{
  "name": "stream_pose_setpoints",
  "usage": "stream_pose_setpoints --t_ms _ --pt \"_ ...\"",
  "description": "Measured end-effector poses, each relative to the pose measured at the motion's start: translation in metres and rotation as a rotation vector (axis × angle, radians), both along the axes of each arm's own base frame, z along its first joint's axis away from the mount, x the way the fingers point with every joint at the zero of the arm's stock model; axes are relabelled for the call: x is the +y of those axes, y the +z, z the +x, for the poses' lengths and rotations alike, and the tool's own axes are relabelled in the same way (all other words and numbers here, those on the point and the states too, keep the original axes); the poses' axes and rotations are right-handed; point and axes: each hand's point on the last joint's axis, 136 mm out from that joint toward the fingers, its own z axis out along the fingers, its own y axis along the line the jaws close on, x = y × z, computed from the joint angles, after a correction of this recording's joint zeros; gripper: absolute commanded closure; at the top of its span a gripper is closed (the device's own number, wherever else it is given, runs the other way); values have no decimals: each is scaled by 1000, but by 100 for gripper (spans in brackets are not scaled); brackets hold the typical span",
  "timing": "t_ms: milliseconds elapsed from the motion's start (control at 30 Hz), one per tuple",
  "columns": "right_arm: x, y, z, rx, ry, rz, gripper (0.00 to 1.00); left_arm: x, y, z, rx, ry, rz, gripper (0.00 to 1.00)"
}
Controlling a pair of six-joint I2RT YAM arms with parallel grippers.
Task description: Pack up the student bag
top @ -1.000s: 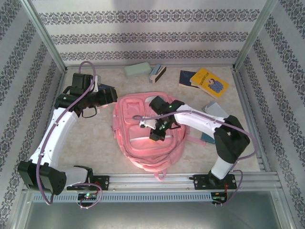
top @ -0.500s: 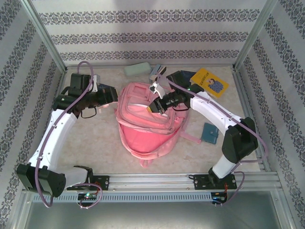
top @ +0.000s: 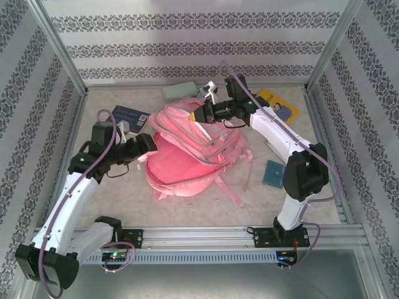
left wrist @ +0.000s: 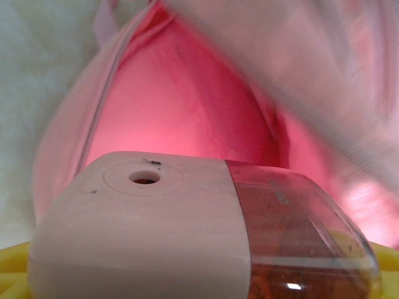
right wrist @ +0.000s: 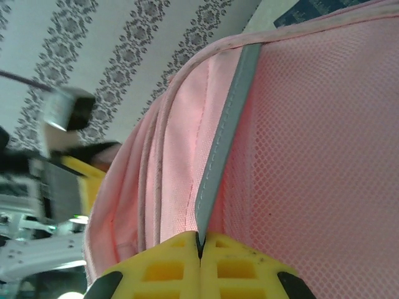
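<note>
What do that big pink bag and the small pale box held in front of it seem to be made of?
The student bag looks like soft matte fabric: it sags and folds, with stitched seams and a mesh panel beside a grey strip. The small box looks like hard plastic: a smooth pale pink body and a clear glossy end catching a highlight.

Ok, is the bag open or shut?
The bag is open: right fingers pinch its top up; the case in the left fingers faces its pink inside.
</note>
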Motion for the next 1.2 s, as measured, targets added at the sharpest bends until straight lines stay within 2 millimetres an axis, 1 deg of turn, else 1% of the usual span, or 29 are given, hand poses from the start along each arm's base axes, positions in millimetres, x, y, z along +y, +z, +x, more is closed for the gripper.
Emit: stream_pose_setpoints --t_ms 133,200,367,533,667,733,867,933,1000,1033,1133,1167,1200 --pt "6 7 5 55 -4 52 100 -12 -37 4 55 48 -80 78" --pt "9 14 8 73 -9 80 100 -20 -46 12 60 69 -109 79" --pt "17 31 11 98 -13 143 100 -42 -51 48 28 124 -193 80" --pt "29 38 9 130 5 185 100 -71 -61 77 2 138 -260 81" --pt "38 36 6 159 29 199 100 -95 -76 93 6 127 -305 81" --pt "41 34 6 171 35 202 100 -107 -80 98 2 114 -314 81" --pt "43 33 10 195 30 213 100 -132 -75 110 -40 91 -341 81" --pt "44 32 12 210 26 217 100 -140 -78 115 -56 97 -355 80" --pt "45 30 13 227 22 217 100 -148 -89 121 -57 105 -366 74" --pt "46 27 15 236 19 215 100 -153 -97 123 -52 105 -369 67" --pt "47 20 19 258 11 211 100 -168 -121 129 -27 100 -374 36" --pt "48 18 20 264 10 209 100 -173 -127 130 -22 95 -375 28" --pt "48 17 20 266 9 209 100 -177 -129 131 -21 89 -376 22"
